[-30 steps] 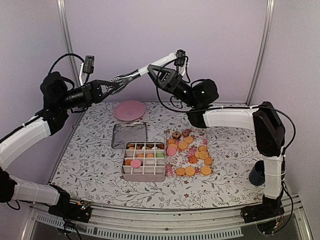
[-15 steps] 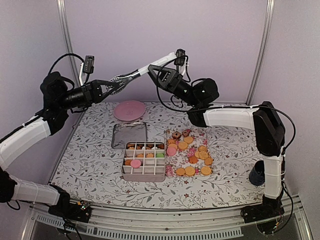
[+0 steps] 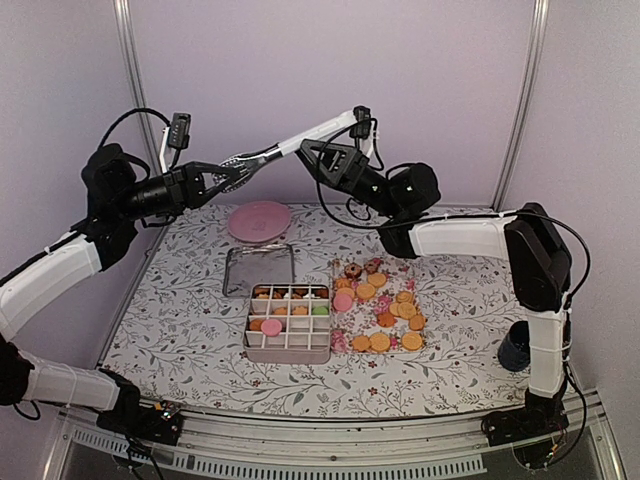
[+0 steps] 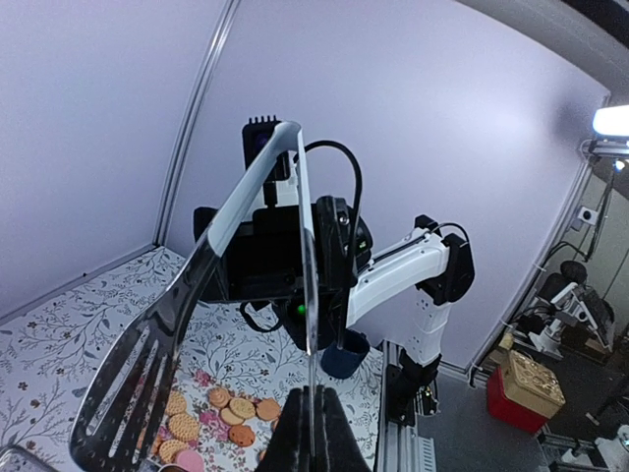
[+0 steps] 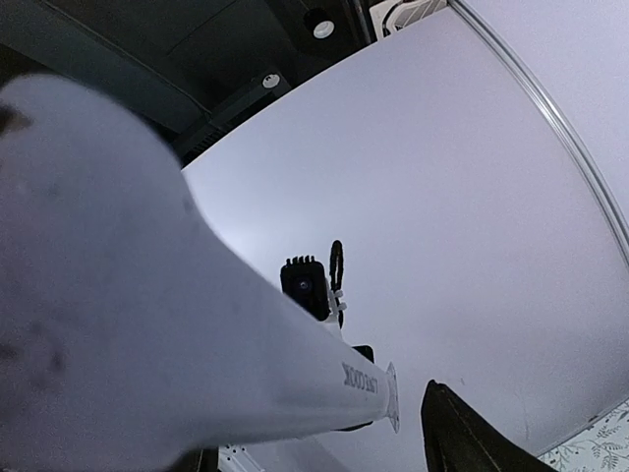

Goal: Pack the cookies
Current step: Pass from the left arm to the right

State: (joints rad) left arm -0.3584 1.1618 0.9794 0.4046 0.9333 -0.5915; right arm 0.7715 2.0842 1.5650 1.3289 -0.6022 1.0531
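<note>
- The left gripper (image 3: 218, 179) is hanging high over the table (image 3: 180, 320), on the 9 o'clock side.
- Its fingers (image 4: 332, 433) are squeezing together on one thin arm of the tongs (image 3: 262, 154).
- In the left wrist view, that thin arm is standing up straight from the fingers, and the other arm, the one with slots, is hanging down at its 9 o'clock side.
- The right gripper (image 3: 312, 142) is reaching in from the 3 o'clock side, at the white handle (image 5: 197, 324) end of the tongs.
- Its fingers are standing apart. The one dark finger (image 5: 472, 438) that is showing is not touching the handle. The other finger is hiding behind it.
- Down on the table, the cookies (image 3: 385, 300) are lying loose in a bunch, mostly orange, with some brown ones at the 12 o'clock end.
- More cookies are sitting in the box (image 3: 287, 352), just at 9 o'clock of the loose bunch. They are filling the far little squares, and one green one is among them.
- One pink cookie (image 3: 271, 327) is lying on top of the box's near left squares.
- A shiny lid (image 3: 258, 268) is lying flat at 12 o'clock of the box.
- A pink plate (image 3: 259, 220) is sitting at 12 o'clock of the lid.
- A dark cup (image 3: 515, 350) is standing at the table's 3 o'clock edge.
</note>
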